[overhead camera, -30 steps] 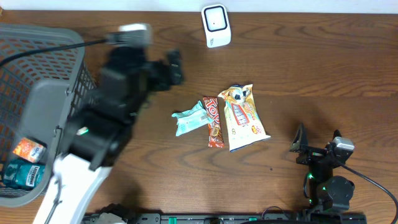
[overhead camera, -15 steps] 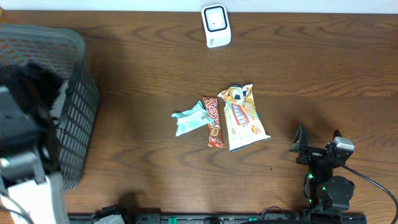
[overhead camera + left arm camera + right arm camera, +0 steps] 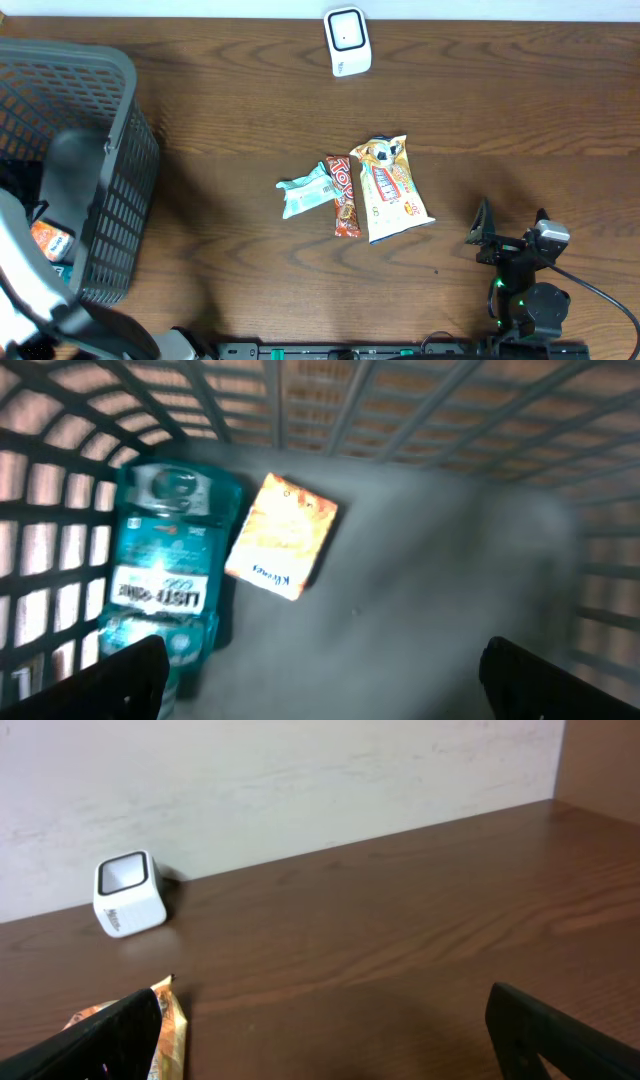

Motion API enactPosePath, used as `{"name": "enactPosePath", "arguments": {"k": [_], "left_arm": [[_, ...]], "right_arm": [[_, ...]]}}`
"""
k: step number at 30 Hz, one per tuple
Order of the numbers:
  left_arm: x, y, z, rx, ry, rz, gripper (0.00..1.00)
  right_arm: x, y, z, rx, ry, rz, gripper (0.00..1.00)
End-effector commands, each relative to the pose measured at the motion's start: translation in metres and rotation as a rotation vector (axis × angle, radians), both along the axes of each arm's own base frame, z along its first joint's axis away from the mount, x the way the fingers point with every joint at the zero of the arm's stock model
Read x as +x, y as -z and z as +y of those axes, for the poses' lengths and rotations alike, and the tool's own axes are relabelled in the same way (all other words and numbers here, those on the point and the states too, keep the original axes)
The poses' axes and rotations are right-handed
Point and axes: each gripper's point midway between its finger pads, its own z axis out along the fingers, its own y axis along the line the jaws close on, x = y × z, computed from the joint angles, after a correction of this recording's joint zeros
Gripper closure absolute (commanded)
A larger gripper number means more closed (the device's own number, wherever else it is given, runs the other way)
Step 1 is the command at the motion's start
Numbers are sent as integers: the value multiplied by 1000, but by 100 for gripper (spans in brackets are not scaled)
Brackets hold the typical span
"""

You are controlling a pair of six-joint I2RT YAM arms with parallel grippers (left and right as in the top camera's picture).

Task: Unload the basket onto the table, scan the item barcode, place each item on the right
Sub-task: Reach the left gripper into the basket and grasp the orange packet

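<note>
The teal bottle (image 3: 160, 580) in the basket (image 3: 100, 62) carries a white label whose dark letters begin "LIST"; the rest is blurred. The orange pack (image 3: 281, 536) beside it has a white strip with blue writing, upside down and too soft to read. On the desk (image 3: 500, 110), the red bar (image 3: 343, 195) shows large white letters starting "TO". The snack bag (image 3: 392, 190) has printed lettering too small to make out. A teal packet (image 3: 305, 190) touches the bar's other side.

The white scanner (image 3: 347, 40) stands at the far edge of the desk, near the pale wall (image 3: 300, 770), well apart from the three snacks. The left arm (image 3: 30, 270) reaches down into the basket, covering much of its floor from above.

The left fingers (image 3: 120, 685) are spread wide and released, holding nothing. The pack and bottle lie ahead of them, toward the left finger, not touching. The right fingers (image 3: 560, 1040) are also spread and empty, well above the desk near its front edge; a corner of the snack bag shows just by their left finger.
</note>
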Motion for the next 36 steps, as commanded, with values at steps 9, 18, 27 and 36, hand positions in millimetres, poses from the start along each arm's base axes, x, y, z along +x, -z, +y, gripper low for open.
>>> {"name": "enactPosePath", "arguments": {"k": [9,18,27,36], "left_arm": [[7,105,8,-165,164,231,18],[1,142,11,-205,156,320,26],[-16,154,15,-191,139,422,92],[-12,144,5,-222,141,367,93]], "right_arm": [[0,0,-1,11,4,-2,1],[0,0,-1,11,4,-2,1],[0,0,-1,11,4,-2,1],[0,0,-1,11,4,-2,1]]}}
